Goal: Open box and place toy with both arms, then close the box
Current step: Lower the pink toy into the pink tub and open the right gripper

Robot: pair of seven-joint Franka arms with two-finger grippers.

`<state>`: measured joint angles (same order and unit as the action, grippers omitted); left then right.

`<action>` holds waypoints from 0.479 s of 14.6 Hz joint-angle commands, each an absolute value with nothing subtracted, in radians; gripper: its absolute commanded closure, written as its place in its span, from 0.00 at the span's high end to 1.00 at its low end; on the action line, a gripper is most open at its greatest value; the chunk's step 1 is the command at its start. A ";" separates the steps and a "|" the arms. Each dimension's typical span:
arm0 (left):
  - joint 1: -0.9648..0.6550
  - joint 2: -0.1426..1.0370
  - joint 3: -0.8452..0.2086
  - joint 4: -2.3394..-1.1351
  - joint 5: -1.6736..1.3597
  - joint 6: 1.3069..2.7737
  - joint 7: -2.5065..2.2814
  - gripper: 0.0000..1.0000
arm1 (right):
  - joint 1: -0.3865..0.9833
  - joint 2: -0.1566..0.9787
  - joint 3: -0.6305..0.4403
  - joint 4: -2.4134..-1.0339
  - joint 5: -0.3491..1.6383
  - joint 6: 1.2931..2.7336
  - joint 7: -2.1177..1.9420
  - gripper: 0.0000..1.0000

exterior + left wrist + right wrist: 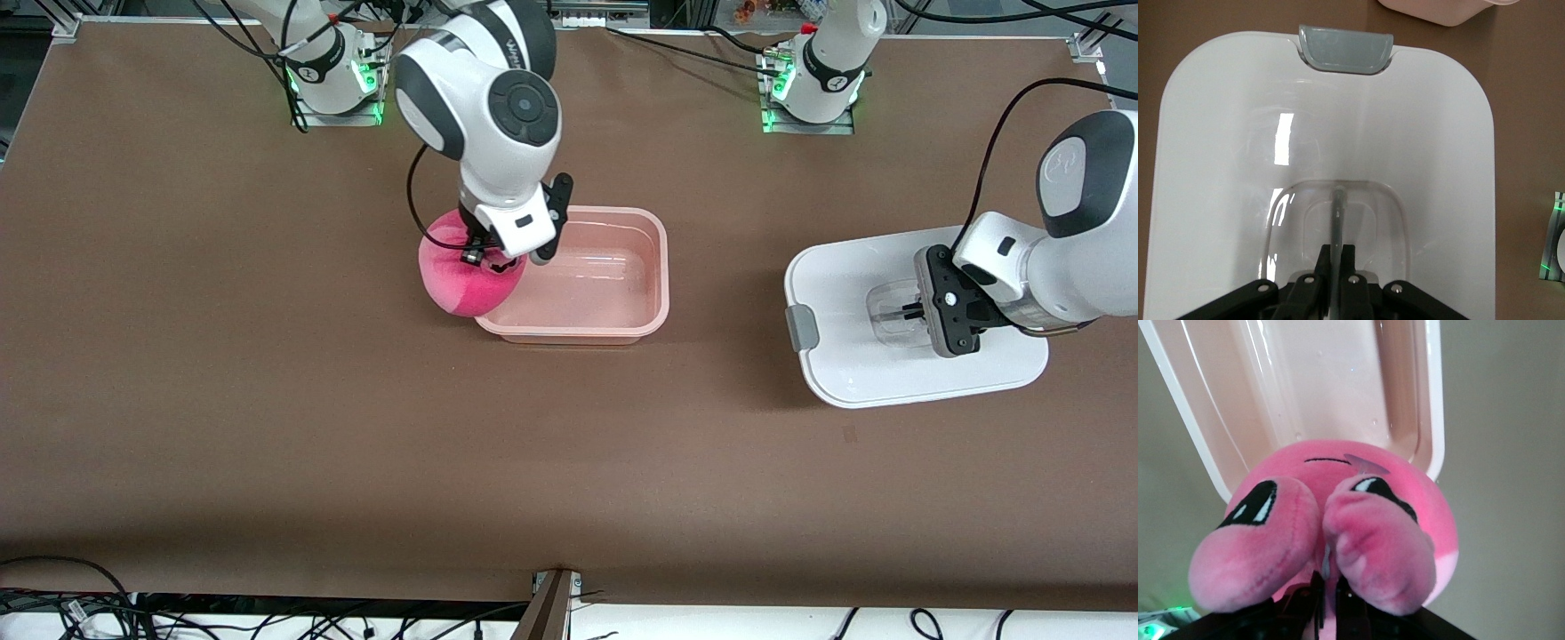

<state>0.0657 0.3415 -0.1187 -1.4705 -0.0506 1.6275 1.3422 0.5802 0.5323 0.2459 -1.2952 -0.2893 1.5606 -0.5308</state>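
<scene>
The toy (462, 276) is held pinched in the right gripper (487, 258) over the box (622, 329) rim at nine o'clock; it could be dropped outside; the lid (836, 373) handle is squeezed by the left gripper (907, 313).

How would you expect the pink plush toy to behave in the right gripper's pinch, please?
The toy looks soft: its plush bulges around the right gripper, so it probably squashes rather than slips. It seems light for its size. Being round, it may roll once released into the box.
</scene>
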 commanded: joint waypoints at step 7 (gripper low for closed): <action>0.074 0.334 -0.132 -1.470 -0.034 1.617 1.367 0.00 | 0.609 0.520 0.223 -1.189 -0.255 1.600 -0.080 1.00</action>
